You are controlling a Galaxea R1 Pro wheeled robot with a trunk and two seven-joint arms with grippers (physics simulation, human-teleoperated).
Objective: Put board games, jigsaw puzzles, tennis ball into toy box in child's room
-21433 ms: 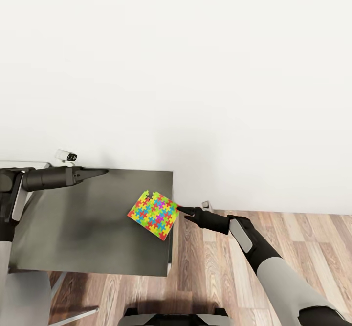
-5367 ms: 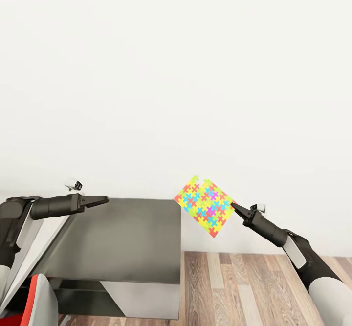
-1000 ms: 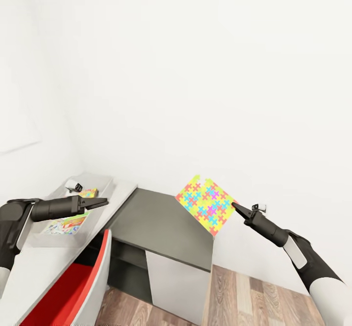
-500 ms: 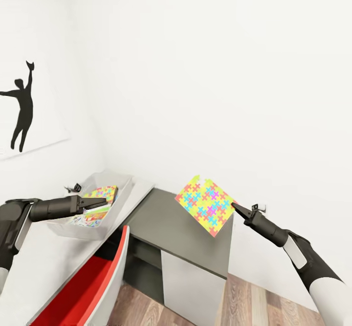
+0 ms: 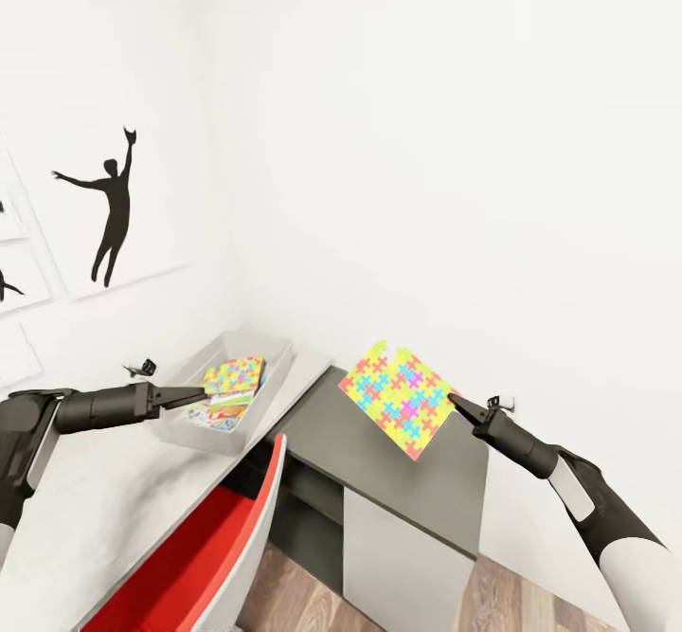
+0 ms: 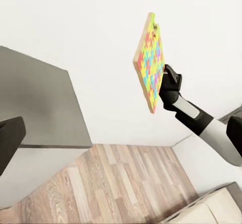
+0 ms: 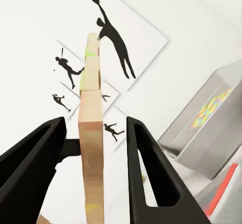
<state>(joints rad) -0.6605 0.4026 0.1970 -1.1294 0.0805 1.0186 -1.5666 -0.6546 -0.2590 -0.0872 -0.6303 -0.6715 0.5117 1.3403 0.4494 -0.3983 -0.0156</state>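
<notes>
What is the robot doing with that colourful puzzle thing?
It is carrying a jigsaw puzzle in the air, pinched at one edge by its right gripper. The toy box waits on the table with another puzzle already inside. The left gripper holds nothing, reaching near the box.

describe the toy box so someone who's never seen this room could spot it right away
Look at the white desk top along the wall with the black silhouette pictures. Near its far end, by the lower dark cabinet, sits the toy box: a shallow light grey tray with sloping sides. It alone holds colourful flat toys.
</notes>
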